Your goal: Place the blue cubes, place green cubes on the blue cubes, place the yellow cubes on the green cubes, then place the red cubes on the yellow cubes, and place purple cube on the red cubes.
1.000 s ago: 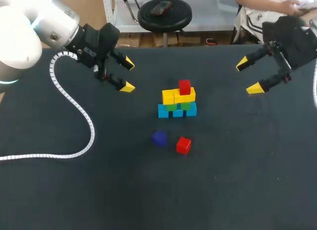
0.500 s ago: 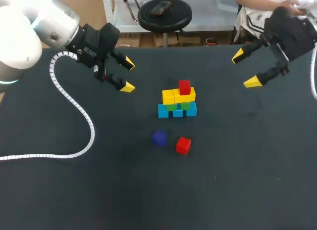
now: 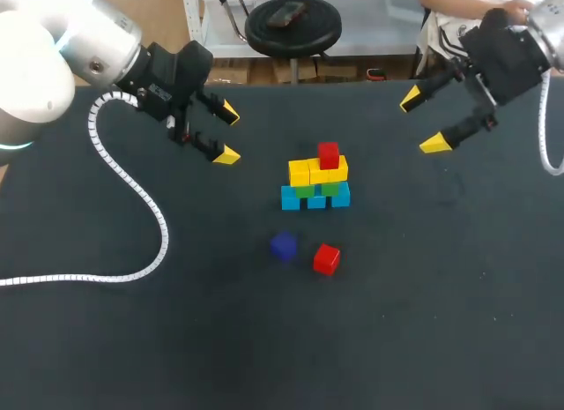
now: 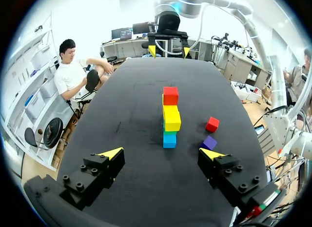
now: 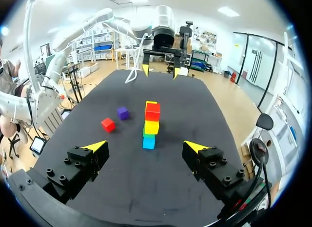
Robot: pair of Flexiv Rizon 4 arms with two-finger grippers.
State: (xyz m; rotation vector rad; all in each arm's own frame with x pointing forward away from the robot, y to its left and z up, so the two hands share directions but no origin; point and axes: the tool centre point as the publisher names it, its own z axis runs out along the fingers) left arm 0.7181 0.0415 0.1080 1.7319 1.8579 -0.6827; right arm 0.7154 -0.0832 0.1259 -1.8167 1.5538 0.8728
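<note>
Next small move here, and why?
Probably lower the open right gripper over the loose red cube: only one red cube sits on the yellow cubes, and the purple cube goes on last.

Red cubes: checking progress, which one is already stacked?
The red cube topping the yellow cubes; the other red cube sits loose on the table beside the purple cube.

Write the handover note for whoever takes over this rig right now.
Left tool: open, empty, left of the stack.
Right tool: open, empty, at the far right.
Stack mid-table: blue cubes, green cubes, yellow cubes, one red cube on top.
Loose on the robot's side of it: second red cube, purple cube.
Done, it appears: blue, green, yellow layers.
Left: second red cube onto the yellow, then purple on the reds.
</note>
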